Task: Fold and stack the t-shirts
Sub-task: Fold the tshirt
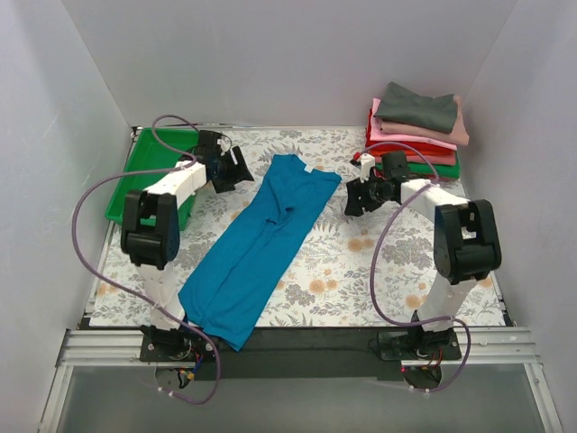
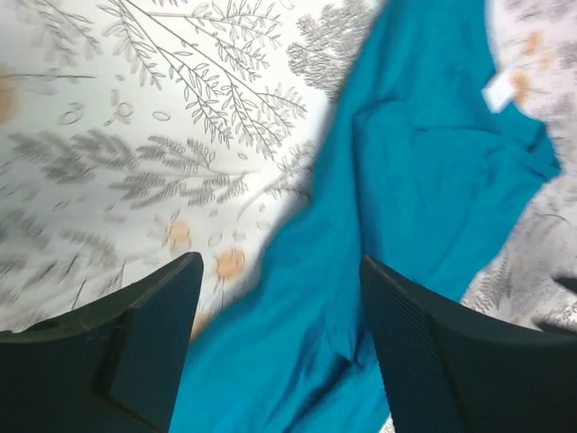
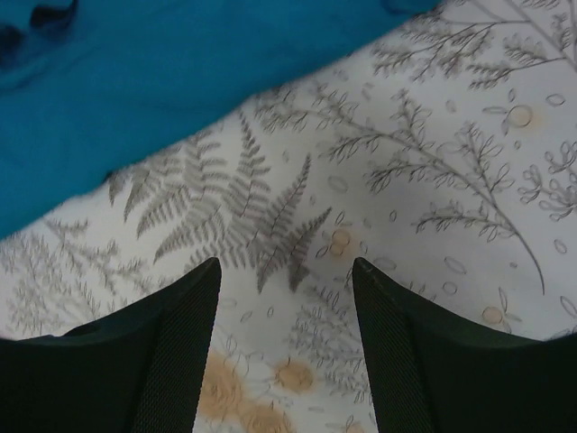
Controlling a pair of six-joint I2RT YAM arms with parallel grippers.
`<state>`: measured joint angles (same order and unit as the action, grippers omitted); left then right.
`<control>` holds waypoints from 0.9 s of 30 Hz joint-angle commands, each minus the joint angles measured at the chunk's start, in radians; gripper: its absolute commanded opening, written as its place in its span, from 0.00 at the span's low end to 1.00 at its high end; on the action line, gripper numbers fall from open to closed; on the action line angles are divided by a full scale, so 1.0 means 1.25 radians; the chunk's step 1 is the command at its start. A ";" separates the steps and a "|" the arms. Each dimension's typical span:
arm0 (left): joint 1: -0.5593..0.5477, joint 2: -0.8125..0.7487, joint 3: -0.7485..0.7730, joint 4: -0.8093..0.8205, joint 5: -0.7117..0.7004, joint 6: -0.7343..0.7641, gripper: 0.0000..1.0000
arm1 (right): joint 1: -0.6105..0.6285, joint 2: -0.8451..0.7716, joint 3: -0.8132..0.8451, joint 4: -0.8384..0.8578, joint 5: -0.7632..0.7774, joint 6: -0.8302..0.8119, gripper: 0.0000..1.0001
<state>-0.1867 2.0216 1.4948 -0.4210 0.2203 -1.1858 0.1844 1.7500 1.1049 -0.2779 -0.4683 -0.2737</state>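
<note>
I read left claw (image 2: 281,271) wide open, empty, above the table left of the teal t-shirt (image 1: 257,244); right claw (image 3: 287,271) likewise, above the table (image 3: 433,135).

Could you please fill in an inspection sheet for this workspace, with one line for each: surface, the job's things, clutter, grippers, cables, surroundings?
Surface: table under a floral-print cloth, lying flat.
Job's things: teal t-shirt folded into a long strip, lying diagonally mid-table; stack of folded t-shirts at the far right corner, grey on top.
Clutter: green tray at the far left, partly hidden by the left arm.
Grippers: left gripper and right gripper, one each side of the shirt's far end, jaws open, holding nothing.
Cables: purple cables loop from bases to wrists; the left one swings out past the table's left edge.
Surroundings: plain white walls; nothing else seen.
</note>
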 commanded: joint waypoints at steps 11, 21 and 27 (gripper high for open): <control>0.028 -0.754 -0.465 0.109 0.015 0.043 0.78 | 0.056 0.273 0.251 0.160 0.075 0.350 0.66; 0.028 -0.896 -0.529 0.026 0.045 0.017 0.78 | 0.079 0.388 0.420 0.137 0.228 0.358 0.08; 0.028 -0.894 -0.529 0.014 0.047 0.026 0.78 | 0.079 0.491 0.669 0.098 0.319 0.293 0.01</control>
<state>-0.1558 0.9169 0.8387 -0.3763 0.2642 -1.1641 0.2874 2.3245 1.8084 -0.1543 -0.1814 0.1474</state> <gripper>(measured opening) 0.777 0.022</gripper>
